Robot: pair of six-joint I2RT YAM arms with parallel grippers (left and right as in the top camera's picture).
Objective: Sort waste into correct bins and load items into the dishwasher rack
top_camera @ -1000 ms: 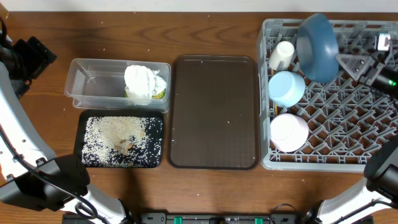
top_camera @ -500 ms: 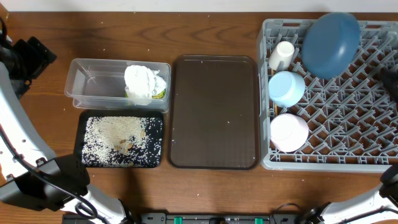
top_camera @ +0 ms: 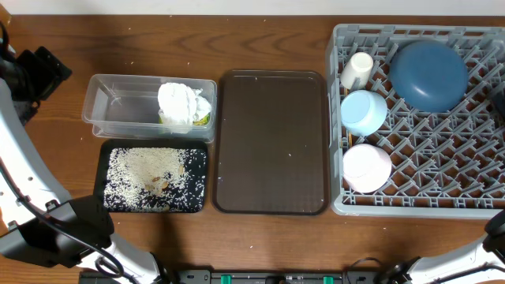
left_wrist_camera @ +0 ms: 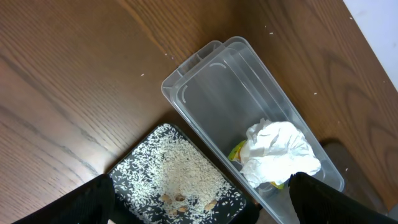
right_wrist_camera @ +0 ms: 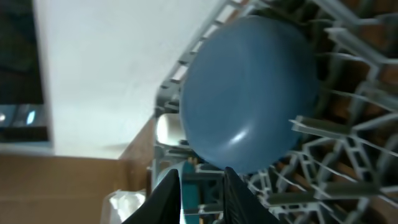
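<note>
The dark-blue plate (top_camera: pixel 428 63) is down in the dishwasher rack (top_camera: pixel 442 170), lying dome-side up on the pegs at the rack's 12 o'clock edge. The cream cup (top_camera: pixel 357 69) is at its 9 o'clock, with the light-blue dish (top_camera: pixel 364 112) and the pinkish-white bowl (top_camera: pixel 367 167) stacked down the rack's 9 o'clock wall. From above the right gripper (right_wrist_camera: pixel 202 199) is out of frame. Its own camera catches just the fingertips at 6 o'clock, parted by a narrow gap with nothing in it, clear of the plate. The left gripper (left_wrist_camera: pixel 200 180) is spread wide and empty (only two dark finger edges show, cut off at the bottom corners), hanging over the bare table at the 9 o'clock side of the clear tub (left_wrist_camera: pixel 217 93). Inside are the crumpled napkins (left_wrist_camera: pixel 280 149), half hiding a yellow-green wrapper (left_wrist_camera: pixel 236 152). Rice grains (top_camera: pixel 146 170) cover the black tray (top_camera: pixel 101 177) at the tub's 6 o'clock. The brown serving tray (top_camera: pixel 272 142) sits between the bins and the rack.
</note>
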